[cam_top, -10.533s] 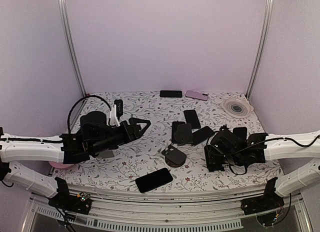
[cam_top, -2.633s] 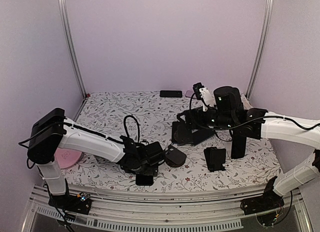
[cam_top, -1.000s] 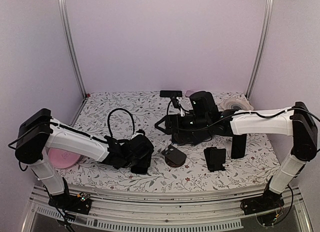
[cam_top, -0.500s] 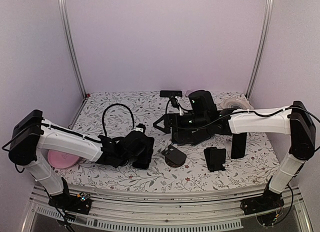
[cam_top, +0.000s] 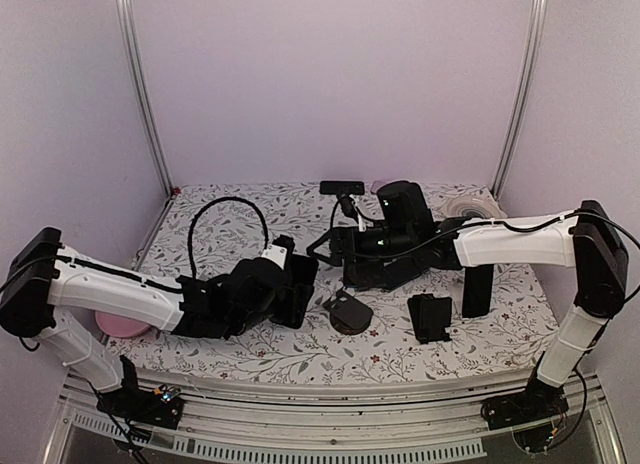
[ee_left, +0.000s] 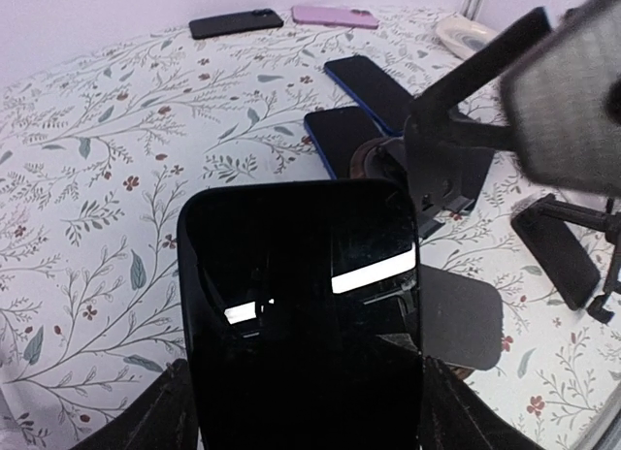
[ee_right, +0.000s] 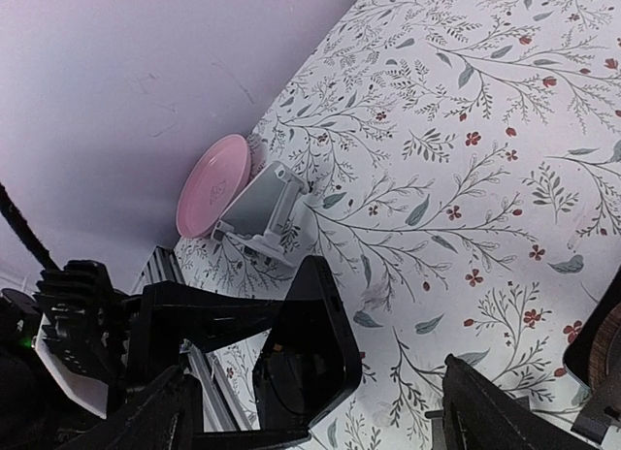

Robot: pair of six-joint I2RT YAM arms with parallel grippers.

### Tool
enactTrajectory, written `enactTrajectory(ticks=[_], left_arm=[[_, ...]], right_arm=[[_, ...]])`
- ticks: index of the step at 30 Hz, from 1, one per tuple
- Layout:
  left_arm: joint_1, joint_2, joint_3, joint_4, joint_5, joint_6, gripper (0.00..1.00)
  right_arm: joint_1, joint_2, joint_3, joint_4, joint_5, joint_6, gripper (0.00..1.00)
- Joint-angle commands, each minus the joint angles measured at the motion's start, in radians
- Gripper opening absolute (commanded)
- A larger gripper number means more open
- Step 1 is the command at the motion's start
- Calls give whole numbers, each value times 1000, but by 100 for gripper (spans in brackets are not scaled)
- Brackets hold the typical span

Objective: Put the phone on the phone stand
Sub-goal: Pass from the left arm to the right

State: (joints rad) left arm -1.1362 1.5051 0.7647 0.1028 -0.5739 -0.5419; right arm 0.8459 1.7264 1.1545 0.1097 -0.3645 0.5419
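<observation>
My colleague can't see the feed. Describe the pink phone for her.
Go to the far edge of the flowered table, by the back wall. Two phones lie flat there; beside the black phone, the pink phone is the only one not dark.

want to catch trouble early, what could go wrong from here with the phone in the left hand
The left hand pinches the black phone only near one end, so it might slip or tilt. The right hand hovers by the black phone stand, so the arms might collide there.
</observation>
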Motion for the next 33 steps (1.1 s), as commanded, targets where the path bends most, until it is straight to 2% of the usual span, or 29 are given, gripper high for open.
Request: enactTrajectory(ticks=[1,7,12,15,22,24,31,33], left_arm=[[-19,-65,-21,166,-45,102,53],[-25,-94,-41,257,-30,161,53],[-28,-79,-28,291,-11,188,53],[-32,-68,-15,296,-1,198,53],[-32,-52,-7,313,17,200,54],[-33,-52,-8,314,26,193,59],[-31,-69,-34,322,59,170,95],[-27,-80,-52,334,77,166,97]], right_arm=[[-10,35,28,64,-91,38,85],[-10,57,30,98,-162,81,77],[-9,64,31,149,-212,121,63],[-9,67,26,174,-238,144,49],[-10,49,11,188,-248,158,5],[-10,42,9,190,-244,159,3],[-11,18,-3,200,-220,140,2],[-11,6,-10,199,-206,128,2]])
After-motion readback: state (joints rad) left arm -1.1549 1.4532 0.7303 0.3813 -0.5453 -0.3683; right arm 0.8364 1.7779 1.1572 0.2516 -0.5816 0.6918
